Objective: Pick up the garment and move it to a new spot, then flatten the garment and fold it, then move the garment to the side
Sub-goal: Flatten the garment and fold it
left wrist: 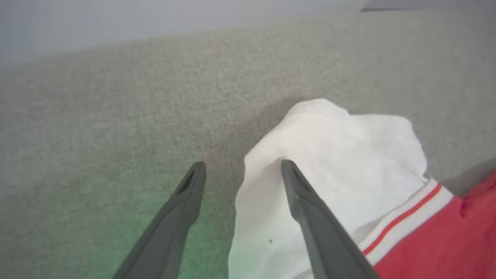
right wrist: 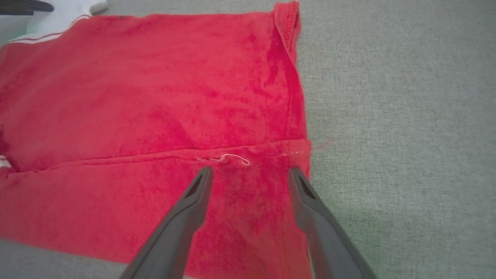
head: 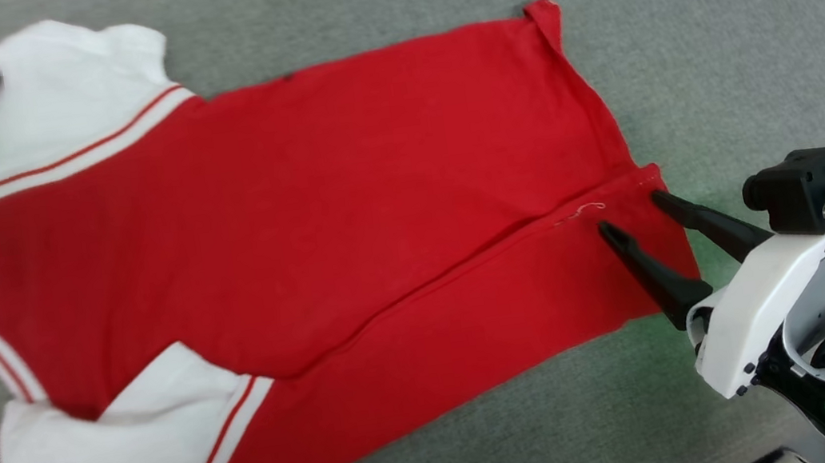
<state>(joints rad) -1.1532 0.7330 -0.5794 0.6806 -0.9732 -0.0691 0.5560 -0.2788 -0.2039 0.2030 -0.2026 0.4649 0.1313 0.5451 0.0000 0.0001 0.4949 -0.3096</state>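
Note:
The garment (head: 282,225) lies spread on the grey surface, red with white sleeves and red-striped trim, its near long edge folded over along a seam line. My right gripper (head: 632,213) hovers open over the garment's (right wrist: 155,100) right hem corner, fingers on the near side of the folded edge near a loose white thread (right wrist: 232,158). At the far left, my left gripper (left wrist: 241,167) is open above the upper white sleeve (left wrist: 329,170); one finger lies over the sleeve's edge and the other over bare surface. Nothing is gripped by either one.
Grey woven surface (head: 714,19) surrounds the garment, with open room to the right and behind. A pale wall edge (left wrist: 116,23) runs beyond the surface in the left wrist view. My right arm's white body (head: 796,315) fills the lower right corner.

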